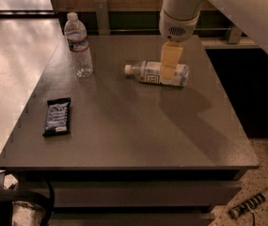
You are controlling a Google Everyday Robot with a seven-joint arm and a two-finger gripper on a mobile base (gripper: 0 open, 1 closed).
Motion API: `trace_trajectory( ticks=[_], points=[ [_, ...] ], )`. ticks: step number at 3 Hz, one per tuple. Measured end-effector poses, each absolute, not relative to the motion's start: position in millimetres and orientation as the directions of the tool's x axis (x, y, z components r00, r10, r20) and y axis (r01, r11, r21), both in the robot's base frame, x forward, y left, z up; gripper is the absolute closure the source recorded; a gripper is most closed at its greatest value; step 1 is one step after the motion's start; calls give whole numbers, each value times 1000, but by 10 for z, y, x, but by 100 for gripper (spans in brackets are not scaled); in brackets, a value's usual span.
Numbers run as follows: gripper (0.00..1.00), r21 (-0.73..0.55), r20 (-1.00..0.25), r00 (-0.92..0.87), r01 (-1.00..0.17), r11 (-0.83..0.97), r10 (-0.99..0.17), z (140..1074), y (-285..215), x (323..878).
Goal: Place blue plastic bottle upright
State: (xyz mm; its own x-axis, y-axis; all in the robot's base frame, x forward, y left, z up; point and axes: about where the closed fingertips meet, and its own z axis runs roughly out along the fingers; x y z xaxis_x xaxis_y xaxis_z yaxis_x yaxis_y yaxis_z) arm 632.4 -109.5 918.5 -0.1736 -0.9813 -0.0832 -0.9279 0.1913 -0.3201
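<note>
The pale yellow gripper (170,69) hangs point-down from a white arm over the far middle of the desk (138,135); how wide it stands cannot be told. Directly beneath and behind its tip, the blue plastic bottle (147,73) lies on its side, white cap pointing away to the left. Farther left of the gripper, a ribbed clear bottle (78,46) stands upright. Well away, toward the near left, lies a dark snack bar (57,117).
</note>
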Motion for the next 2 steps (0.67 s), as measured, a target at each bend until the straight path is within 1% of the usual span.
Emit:
trace_trajectory(
  ticks=[1,2],
  points=[
    [0,-305,-62,-171,-935,182,-983,9044,-1032,6410],
    [0,-258,-75,-178,-947,192,-981,8842,-993,6538]
  ],
)
